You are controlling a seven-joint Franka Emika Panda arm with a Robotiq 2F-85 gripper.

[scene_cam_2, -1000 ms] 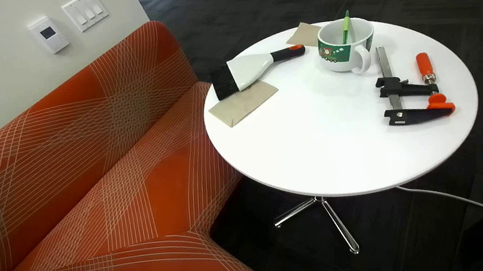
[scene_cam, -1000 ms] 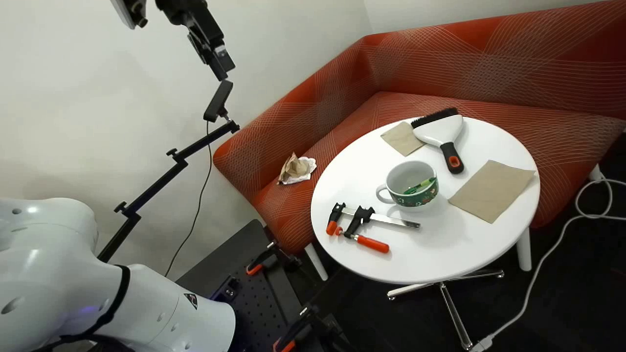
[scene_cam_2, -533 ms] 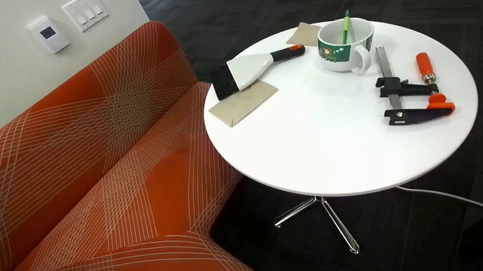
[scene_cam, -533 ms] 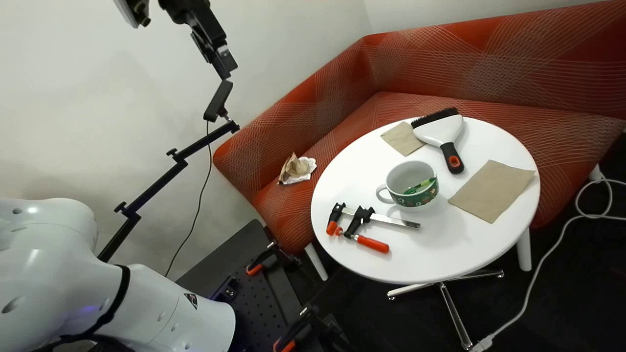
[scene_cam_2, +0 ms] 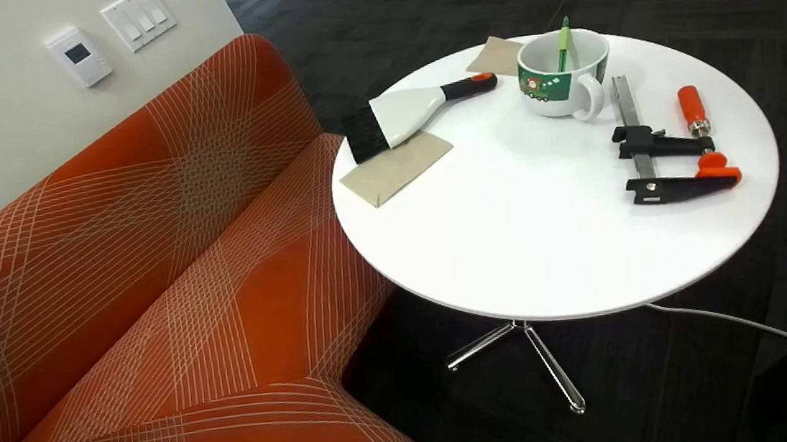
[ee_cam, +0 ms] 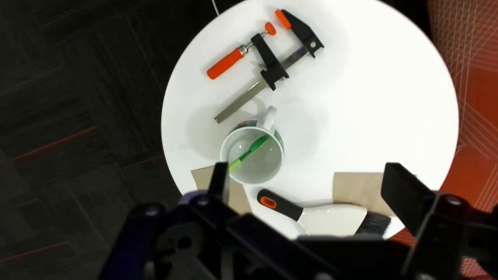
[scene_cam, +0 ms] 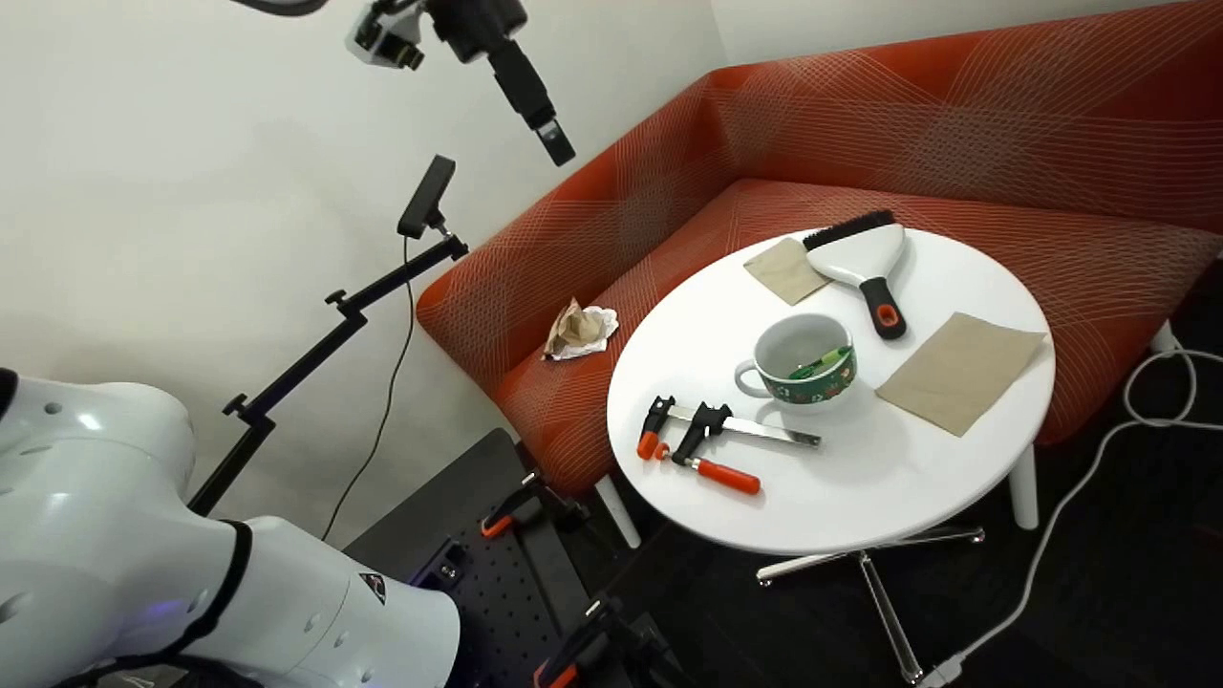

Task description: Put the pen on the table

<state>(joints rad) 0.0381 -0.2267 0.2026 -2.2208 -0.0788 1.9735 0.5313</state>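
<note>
The slim green pen (scene_cam: 824,363) leans inside a white and green mug (scene_cam: 812,392). In an exterior view the pen (scene_cam_2: 564,46) sticks up above the rim of the mug (scene_cam_2: 545,88). The mug stands upright on the round white table (scene_cam: 889,478). In the wrist view the pen (ee_cam: 255,145) lies slantwise across the inside of the mug (ee_cam: 265,167). My gripper (ee_cam: 305,166) is open and empty, its fingers wide apart, with the left finger just below the mug in that view. In an exterior view the gripper (scene_cam: 556,145) hangs high above and left of the table.
An orange-and-black clamp (ee_cam: 274,72) lies beside the mug's handle. A white brush with a black handle (scene_cam: 860,256) rests partly on a brown napkin (scene_cam: 785,272). Another napkin (scene_cam: 960,373) lies near the mug. A red-orange sofa (scene_cam_2: 279,311) borders the table. A camera stand (scene_cam: 427,196) stands by the wall.
My gripper has moved right in an exterior view, closer to the table, mostly within the last half second. The pen, mug and other table things have not moved.
</note>
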